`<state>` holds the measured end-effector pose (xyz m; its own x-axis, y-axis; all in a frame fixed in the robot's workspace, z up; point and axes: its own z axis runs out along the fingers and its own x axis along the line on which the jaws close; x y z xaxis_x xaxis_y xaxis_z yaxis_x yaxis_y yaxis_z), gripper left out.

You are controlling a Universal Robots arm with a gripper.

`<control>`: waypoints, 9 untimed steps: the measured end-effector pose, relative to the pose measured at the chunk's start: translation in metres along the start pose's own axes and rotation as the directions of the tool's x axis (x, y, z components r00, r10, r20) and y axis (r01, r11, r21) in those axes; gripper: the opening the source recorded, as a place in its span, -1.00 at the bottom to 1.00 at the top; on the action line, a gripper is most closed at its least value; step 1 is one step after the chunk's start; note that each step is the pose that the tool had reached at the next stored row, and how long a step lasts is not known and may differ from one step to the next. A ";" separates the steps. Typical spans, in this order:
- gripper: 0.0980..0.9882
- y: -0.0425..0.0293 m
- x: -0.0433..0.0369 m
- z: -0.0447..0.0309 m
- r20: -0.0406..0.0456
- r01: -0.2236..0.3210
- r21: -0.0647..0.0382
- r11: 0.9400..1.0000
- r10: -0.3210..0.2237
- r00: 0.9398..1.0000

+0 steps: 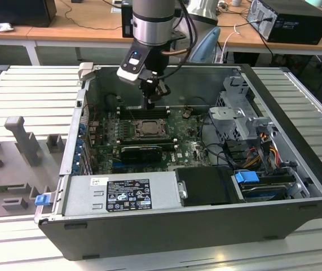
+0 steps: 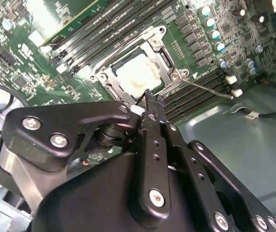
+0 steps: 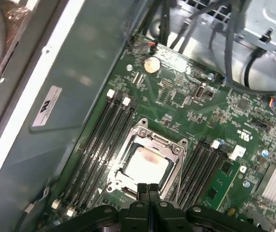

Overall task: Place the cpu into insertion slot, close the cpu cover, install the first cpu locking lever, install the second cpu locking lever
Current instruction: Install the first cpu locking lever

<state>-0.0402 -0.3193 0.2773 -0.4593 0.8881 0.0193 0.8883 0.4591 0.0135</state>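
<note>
Black links and screw heads of my own pincer (image 2: pixel 152 98) come closest to the lens in both wrist views. Its two fingers are pressed together to a single thin seam, and they hold nothing. I judge this is on purpose: closed like this, the tips make one narrow point that can push on small metal parts.

Just beyond the tips lies the cpu (image 3: pixel 146 164), flat and pale. It sits in the insertion slot (image 3: pixel 137 143), of which I see just a dark rim. The cpu cover (image 3: pixel 177 149) seems to lie down around the chip as a silver frame, with the chip's face showing through its window. A thin locking lever (image 2: pixel 206 89) runs out from the frame's corner and over the memory slots (image 2: pixel 196 99) beside my tips. I think it is not hooked down, but I cannot be sure.

In the exterior view I hang above the socket's edge, apart from it, so I touch nothing. Directly under me the room is open. To both sides of the socket the long black memory slots stand near, so sideways room there is narrow. The case wall (image 3: pixel 41 121) rises behind one row of slots. The cables (image 3: pixel 234 43) and the metal cage are well apart from me, across the green board (image 3: pixel 186 96).
</note>
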 end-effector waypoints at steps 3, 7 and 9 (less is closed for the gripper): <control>-0.98 0.0000 0.0000 0.0000 0.000 0.037 0.001 0.999 -0.037 0.999; -0.98 0.0000 0.0000 0.0000 -0.002 0.110 0.002 0.994 -0.110 0.994; -0.98 0.0000 0.0000 0.0000 -0.002 0.131 0.002 0.991 -0.131 0.991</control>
<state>-0.0402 -0.3193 0.2773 -0.5713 0.8205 0.0193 0.8207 0.5712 0.0135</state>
